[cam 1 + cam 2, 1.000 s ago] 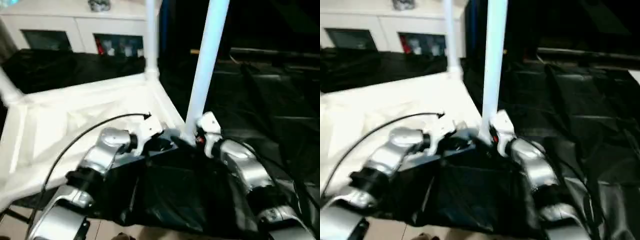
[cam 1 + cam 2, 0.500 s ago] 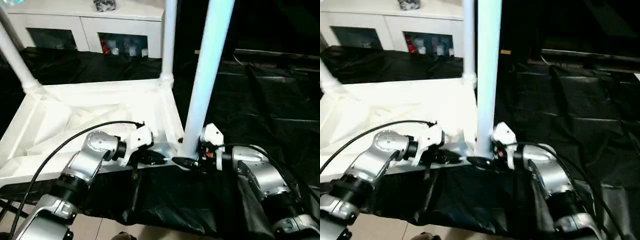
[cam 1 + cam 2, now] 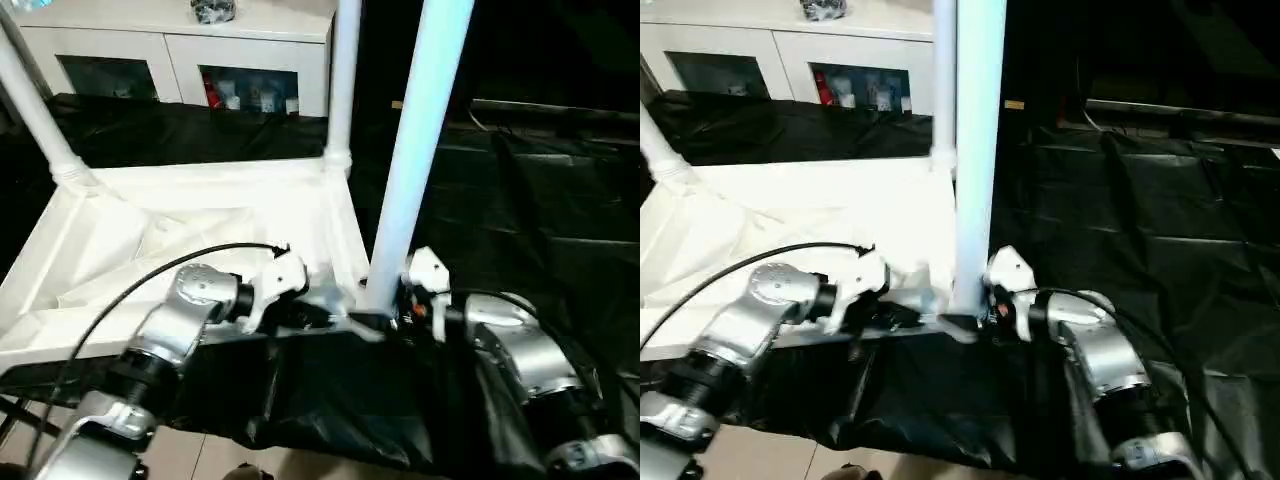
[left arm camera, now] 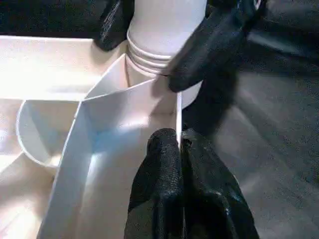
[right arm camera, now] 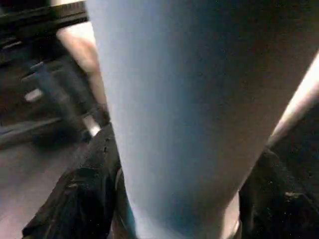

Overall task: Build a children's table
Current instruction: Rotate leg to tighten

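On the black-covered work surface (image 3: 520, 210) the white table top (image 3: 150, 240) is laid upside down, ribbed underside up, so the build is clearly well underway. Two legs are seen standing in the far corner sockets: one at the far left (image 3: 35, 110) and one at the far right (image 3: 345, 80). A third leg (image 3: 415, 150) is stood upright at the near right corner, right in front of the robot, with its ringed base seen sitting in the socket (image 4: 164, 55) in the left wrist view.

The left gripper (image 4: 180, 164) is pinched shut on the thin raised rim of the top just beside that socket, so the top looks to be steadied there. The right gripper (image 3: 385, 322) is placed around the foot of the third leg, with one black finger (image 4: 214, 42) pressed against the leg just above the socket; the fingers are set either side of the tube, but a proper squeeze can't be confirmed from what's visible.

So roughly three of four legs appear to be in, though whether the third is fully seated can't be told. The near left corner isn't seen, so the fourth leg is presumably still to be done, and then the table flipped upright.
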Robot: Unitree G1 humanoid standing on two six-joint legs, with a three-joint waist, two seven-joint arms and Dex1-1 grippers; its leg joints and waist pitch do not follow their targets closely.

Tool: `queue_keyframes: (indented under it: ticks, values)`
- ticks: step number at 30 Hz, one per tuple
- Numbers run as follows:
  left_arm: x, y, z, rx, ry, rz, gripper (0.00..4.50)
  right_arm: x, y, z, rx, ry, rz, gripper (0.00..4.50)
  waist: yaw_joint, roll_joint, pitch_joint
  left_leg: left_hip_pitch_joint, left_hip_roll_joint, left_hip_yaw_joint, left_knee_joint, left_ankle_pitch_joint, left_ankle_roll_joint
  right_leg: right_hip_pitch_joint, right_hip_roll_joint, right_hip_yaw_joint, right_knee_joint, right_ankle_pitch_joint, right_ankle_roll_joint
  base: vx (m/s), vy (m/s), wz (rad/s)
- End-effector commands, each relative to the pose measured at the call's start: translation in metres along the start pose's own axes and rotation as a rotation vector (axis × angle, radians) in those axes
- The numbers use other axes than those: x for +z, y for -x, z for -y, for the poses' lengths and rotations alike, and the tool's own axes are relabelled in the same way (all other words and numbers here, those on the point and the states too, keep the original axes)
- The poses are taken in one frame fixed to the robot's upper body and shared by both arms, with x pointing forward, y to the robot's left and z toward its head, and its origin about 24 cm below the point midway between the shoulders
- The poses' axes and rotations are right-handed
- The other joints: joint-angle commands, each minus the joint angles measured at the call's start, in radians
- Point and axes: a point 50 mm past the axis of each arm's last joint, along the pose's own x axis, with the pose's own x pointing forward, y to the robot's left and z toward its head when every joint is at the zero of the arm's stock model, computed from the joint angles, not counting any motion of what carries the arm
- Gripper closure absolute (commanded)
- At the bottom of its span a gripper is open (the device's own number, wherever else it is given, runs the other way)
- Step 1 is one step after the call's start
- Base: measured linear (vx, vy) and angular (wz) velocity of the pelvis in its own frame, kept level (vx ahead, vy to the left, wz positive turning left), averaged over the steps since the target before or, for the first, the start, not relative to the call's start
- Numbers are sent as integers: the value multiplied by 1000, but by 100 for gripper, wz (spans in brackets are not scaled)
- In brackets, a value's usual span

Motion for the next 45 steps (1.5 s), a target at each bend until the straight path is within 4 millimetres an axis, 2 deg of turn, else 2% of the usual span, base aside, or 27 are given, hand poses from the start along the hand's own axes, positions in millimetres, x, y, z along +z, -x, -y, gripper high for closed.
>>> queue_keyframes:
  ticks: [1,2,5,6,7,10,12,13,15,18,19,20,24,26,29,32,36,37,38,45]
  values:
    - [23,-15,-6,63,-37,53,450,-8,-17,-10,-38,-28,-36,178,-7,-6,-64,20,32,-11,-76,-313,3,38,-55,41,-92,-381,-188,0,0,0]
    - [25,-20,-8,103,-24,51,450,-10,-22,-8,-109,-56,-40,178,-8,-2,-65,21,32,-12,-76,-317,-1,37,-55,42,-94,-386,-183,0,0,0]
    - [32,-32,-14,181,6,56,450,-10,-34,-5,-259,-115,-45,178,-17,-1,-65,19,30,-12,-77,-325,-8,37,-52,40,-93,-372,-186,0,0,0]
    - [37,-40,-16,239,26,59,450,-9,-44,-2,-374,-177,-51,178,-20,5,-66,21,27,-11,-75,-337,-14,34,-53,41,-95,-380,-186,0,0,0]
    - [40,-45,-17,266,35,64,450,-8,-49,-1,-429,-203,-57,178,-21,4,-65,21,27,-14,-77,-335,-18,35,-52,40,-95,-381,-186,0,0,0]
    - [45,-50,-17,279,27,76,450,-5,-57,-1,-486,-241,-56,178,-23,5,-68,15,27,-14,-76,-327,-10,40,-53,39,-94,-340,-189,0,0,0]
    - [48,-53,-16,269,17,94,450,0,-62,-1,-500,-267,-34,178,-23,8,-72,17,27,-13,-74,-314,-3,42,-51,39,-90,-295,-197,0,0,0]
    - [49,-53,-15,257,10,106,450,3,-63,-1,-492,-264,-16,122,-25,6,-72,14,26,-11,-74,-305,6,44,-53,39,-89,-277,-202,0,0,0]
    - [50,-52,-15,244,0,115,450,5,-64,-1,-482,-254,-6,108,-24,6,-74,12,27,-11,-72,-281,17,47,-51,38,-86,-239,-210,0,0,0]
    - [46,-45,-13,199,-21,132,450,7,-61,-1,-410,-230,12,88,-26,7,-75,9,28,-11,-73,-262,31,52,-50,37,-79,-185,-229,0,0,0]
    - [45,-42,-12,186,-30,134,450,7,-59,0,-395,-206,4,64,-28,5,-74,10,28,-10,-72,-264,35,52,-49,37,-78,-179,-235,0,0,0]
    - [43,-40,-12,176,-31,133,450,7,-57,0,-381,-194,1,61,-30,3,-73,9,28,-9,-72,-265,40,54,-50,37,-78,-181,-239,0,0,0]
    - [39,-35,-9,131,-44,140,450,9,-51,-1,-292,-142,9,60,-28,4,-71,13,30,-8,-71,-272,46,52,-52,39,-82,-208,-242,0,0,0]
    - [35,-29,-7,95,-56,138,450,9,-45,-5,-184,-93,13,60,-27,0,-69,13,32,-8,-72,-283,49,51,-51,39,-84,-229,-238,0,0,0]
    - [33,-25,-5,56,-58,139,450,9,-38,-8,-98,-46,15,60,-27,0,-68,14,33,-8,-73,-288,47,49,-52,41,-84,-252,-231,0,0,0]
    - [29,-16,-1,-15,-78,146,450,9,-23,-12,46,2,17,60,-21,-1,-68,14,35,-9,-73,-294,52,51,-54,42,-85,-271,-226,0,0,0]
    - [24,-8,4,-90,-90,132,450,10,-10,-16,168,32,16,60,-15,-1,-66,15,38,-7,-74,-294,53,46,-52,42,-84,-274,-228,0,0,0]
    - [23,-6,6,-111,-94,123,450,10,-7,-16,193,43,8,60,-13,-4,-67,16,39,-7,-74,-293,53,46,-52,42,-83,-274,-229,0,0,0]
    - [21,-3,7,-135,-99,112,450,9,-4,-17,222,51,-6,88,-9,-2,-66,16,40,-7,-75,-296,54,45,-53,43,-84,-281,-228,0,0,0]
    - [17,4,8,-176,-111,83,450,5,4,-22,322,70,-63,137,-1,-3,-63,19,39,-8,-77,-321,34,40,-55,44,-88,-345,-209,0,0,0]
